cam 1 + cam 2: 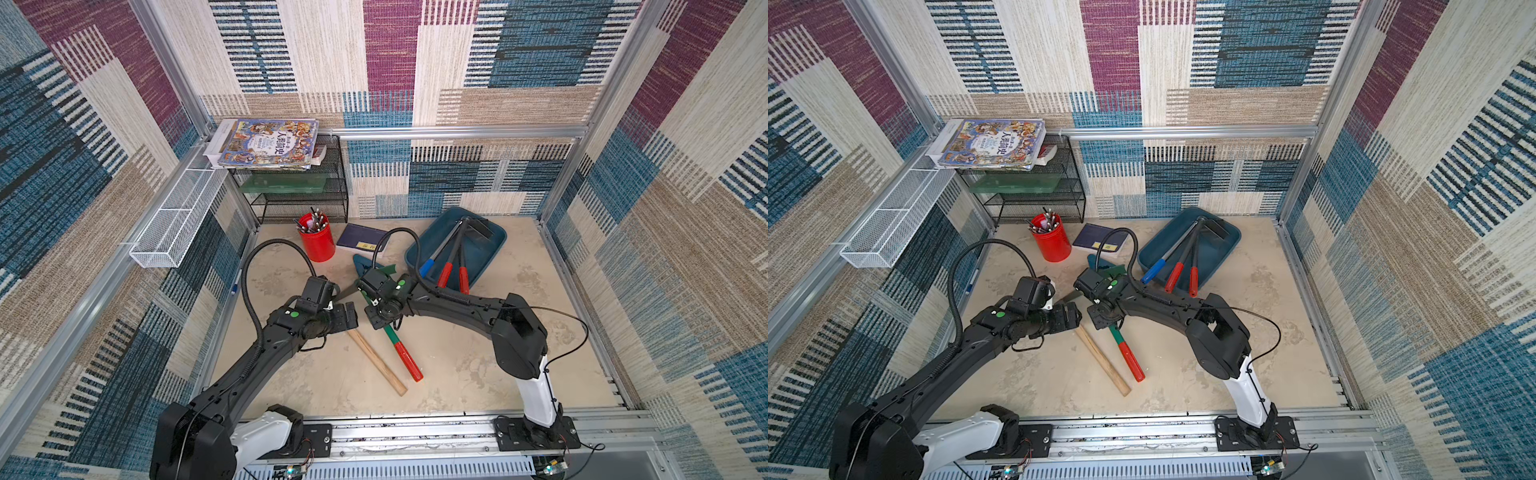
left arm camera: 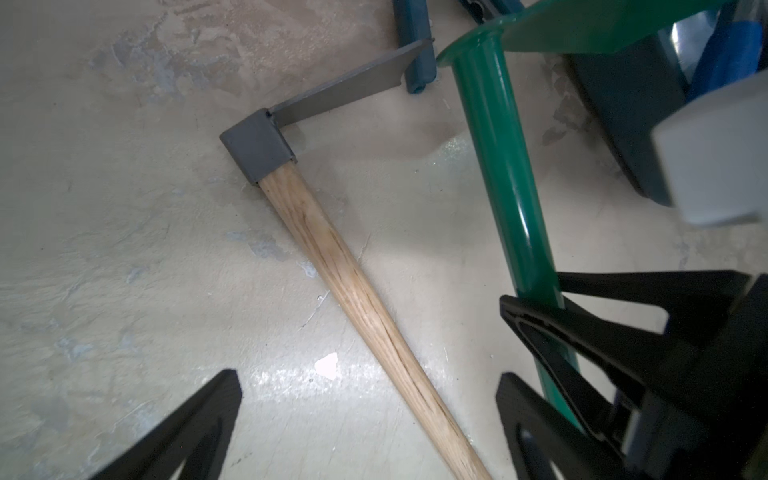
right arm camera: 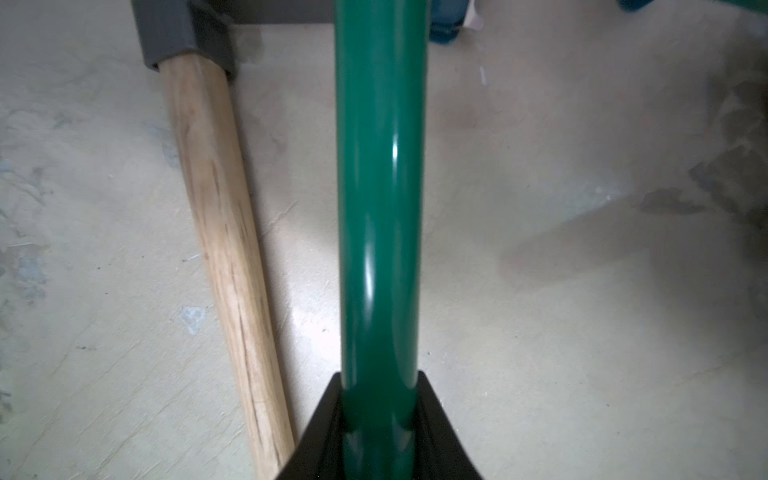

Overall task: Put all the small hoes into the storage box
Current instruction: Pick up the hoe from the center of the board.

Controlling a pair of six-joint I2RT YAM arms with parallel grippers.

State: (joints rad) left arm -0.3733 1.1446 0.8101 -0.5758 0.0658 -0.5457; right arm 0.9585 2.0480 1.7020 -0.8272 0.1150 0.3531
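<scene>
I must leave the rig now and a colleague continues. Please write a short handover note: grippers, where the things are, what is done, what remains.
Right gripper: shut on the shaft of the green tool, outside the storage box.
Left gripper: open, holding nothing, above the wooden-handled hoe lying on the table beside the green tool.
The storage box already holds three long-handled tools.
Done: grasp made.
Left: carry the held tool to the storage box and release; probably this is the hoe meant, but check.
</scene>
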